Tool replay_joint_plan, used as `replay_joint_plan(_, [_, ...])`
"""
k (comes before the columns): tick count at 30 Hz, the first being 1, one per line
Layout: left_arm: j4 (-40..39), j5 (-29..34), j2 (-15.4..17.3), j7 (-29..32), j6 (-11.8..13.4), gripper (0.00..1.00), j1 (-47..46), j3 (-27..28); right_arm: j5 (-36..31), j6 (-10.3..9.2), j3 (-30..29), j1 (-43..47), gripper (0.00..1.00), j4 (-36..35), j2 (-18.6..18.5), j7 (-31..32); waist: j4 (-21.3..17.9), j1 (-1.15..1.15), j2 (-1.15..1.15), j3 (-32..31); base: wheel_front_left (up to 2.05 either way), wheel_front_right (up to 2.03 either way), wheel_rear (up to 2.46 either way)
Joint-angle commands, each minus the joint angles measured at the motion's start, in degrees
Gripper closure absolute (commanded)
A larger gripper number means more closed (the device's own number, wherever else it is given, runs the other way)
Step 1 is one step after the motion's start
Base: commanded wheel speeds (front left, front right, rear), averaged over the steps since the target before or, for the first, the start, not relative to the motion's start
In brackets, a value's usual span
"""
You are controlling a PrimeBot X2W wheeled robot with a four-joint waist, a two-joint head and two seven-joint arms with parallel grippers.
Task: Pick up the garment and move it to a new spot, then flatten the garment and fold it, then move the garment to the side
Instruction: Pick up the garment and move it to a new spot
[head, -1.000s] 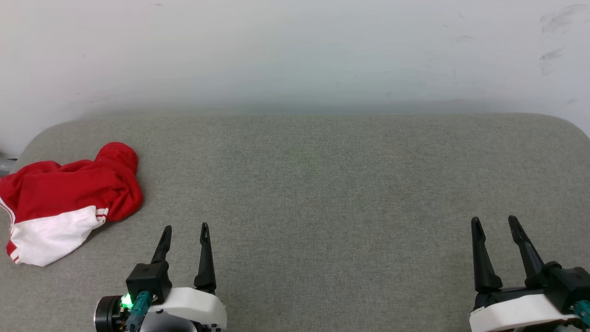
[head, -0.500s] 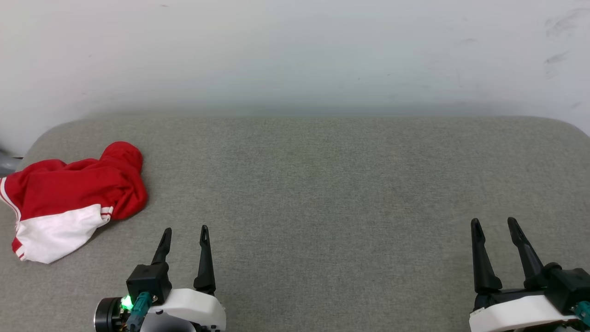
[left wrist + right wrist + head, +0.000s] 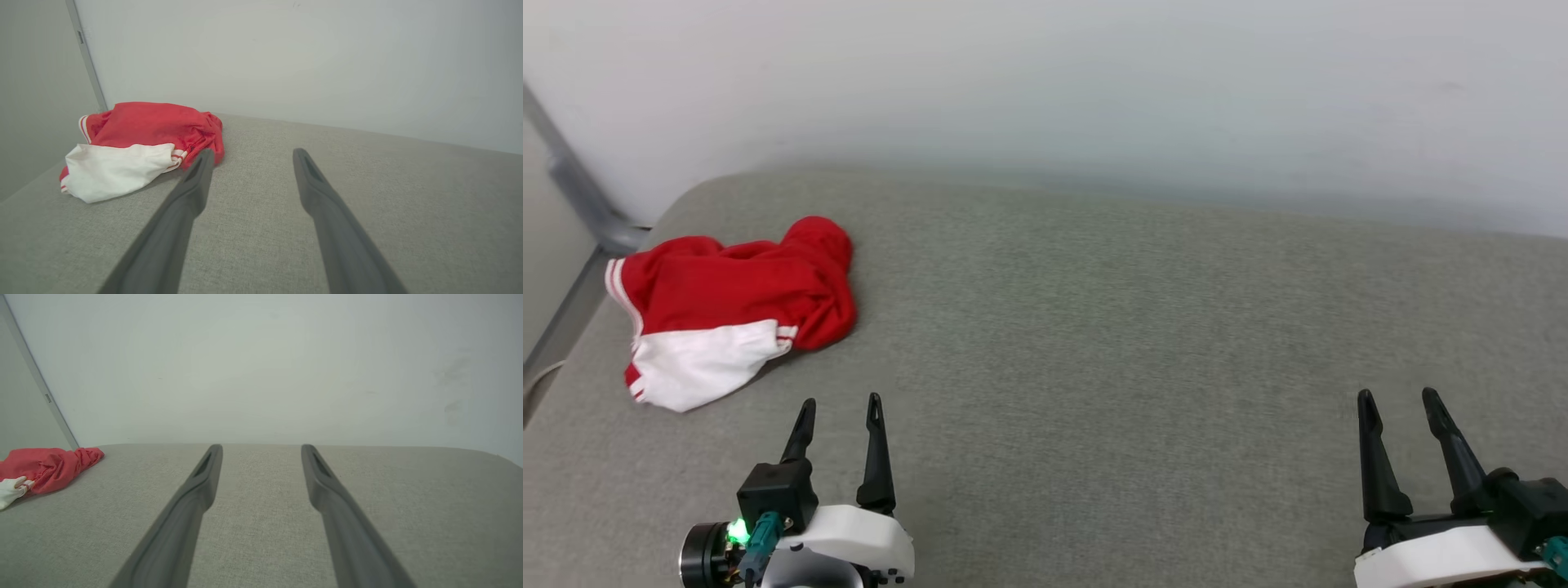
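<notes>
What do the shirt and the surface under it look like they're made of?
The garment: soft, matte cloth, likely a jersey knit, since it slumps in rumpled folds. The surface: grey woven upholstery, probably padded, with a visible weave and a rounded corner.

A counter (image 3: 1094,327) covered in grey woven cloth spreads out in front of me, wide and flat, with rounded corners at its far left and far right. Right behind it stands a plain pale wall (image 3: 1045,82), matt and nearly white, with a few faint smudges (image 3: 453,404) on its right part. At the left end of that wall a thin grey post (image 3: 86,57) runs up the corner, and past it I see a duller, grey-green side wall (image 3: 32,102). The light is soft and even; a dim band of shadow lies where the wall meets the counter.
</notes>
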Motion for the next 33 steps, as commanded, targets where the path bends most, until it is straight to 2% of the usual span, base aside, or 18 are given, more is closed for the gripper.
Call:
replay_joint_plan(1, [-0.02, 0.46, 0.08, -0.16, -0.02, 0.0, -0.71, 0.15, 0.27, -0.04, 0.05, 0.34, 0.0, -0.1, 0.05, -0.14, 2.16, 0.0, 0.0, 0.26, 0.0, 0.0, 0.0])
replay_joint_plan(22, [-0.31, -0.19, 0.08, -0.16, 0.2, 0.0, -0.89, 2.08, -0.3, -0.04, 0.33, -0.49, 0.0, -0.67, 0.04, -0.14, 16.61, 0.0, 0.0, 2.21, 0.0, 0.0, 0.0])
replay_joint_plan(33, [-0.45, -0.49, 0.07, -0.16, 0.11, 0.0, -0.01, 3.1, -0.7, -0.04, 0.75, -0.43, 0.0, -0.82, 0.04, -0.14, 19.58, 0.0, 0.0, 2.43, 0.0, 0.0, 0.0])
